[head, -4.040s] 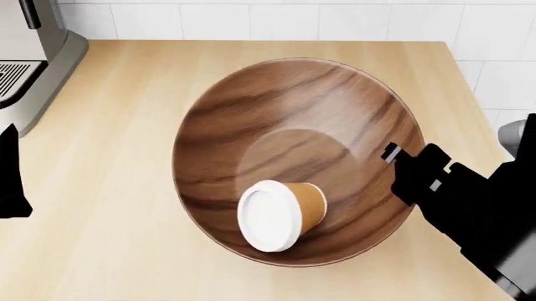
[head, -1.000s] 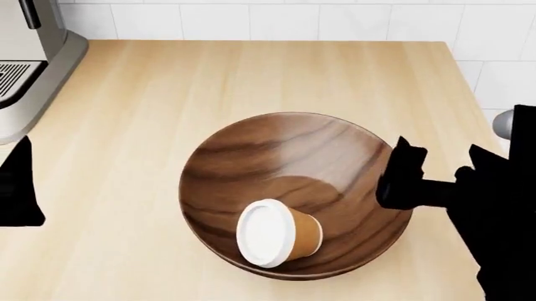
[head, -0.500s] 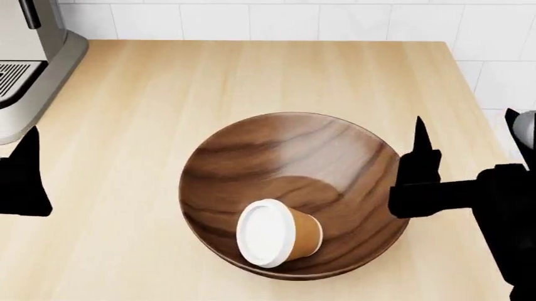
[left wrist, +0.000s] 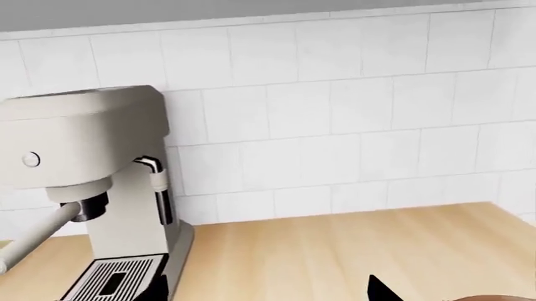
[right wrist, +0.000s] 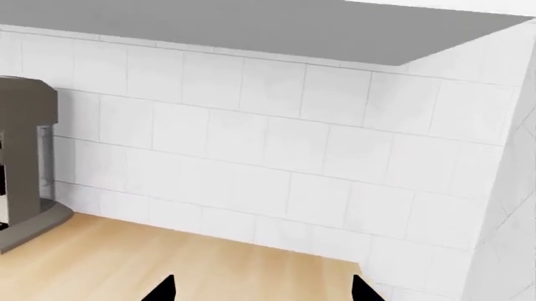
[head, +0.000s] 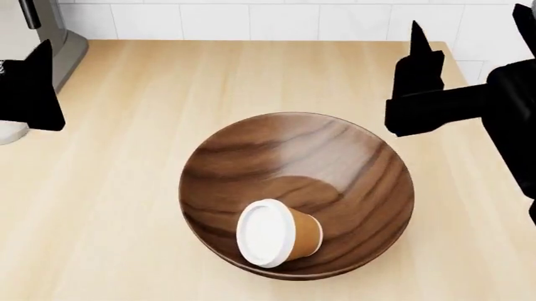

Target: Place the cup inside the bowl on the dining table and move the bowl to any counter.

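Head view: bowl [head: 297, 194] sits on the honey-wood table [head: 125, 207], cup [head: 279, 232] inside it, both hands up and clear.

Nearest the camera, the cup lies tipped on its side, white lid facing the viewer, resting at about 6 o'clock on the bowl's inner slope. The bowl itself stands flat on the table, nothing touching its rim. Farther back, at 2 o'clock from the bowl, the right hand [right wrist: 260, 288] hangs above the table; its wrist view shows two dark fingertips [right wrist: 163, 290] set well apart, so it is spread and empty. At 10 o'clock the left hand [head: 29, 88] hovers beside the coffee machine [left wrist: 100, 188]; two tips poke into its wrist view, set well apart, so it is spread. White wall tiles [head: 251, 19] close off the far edge.
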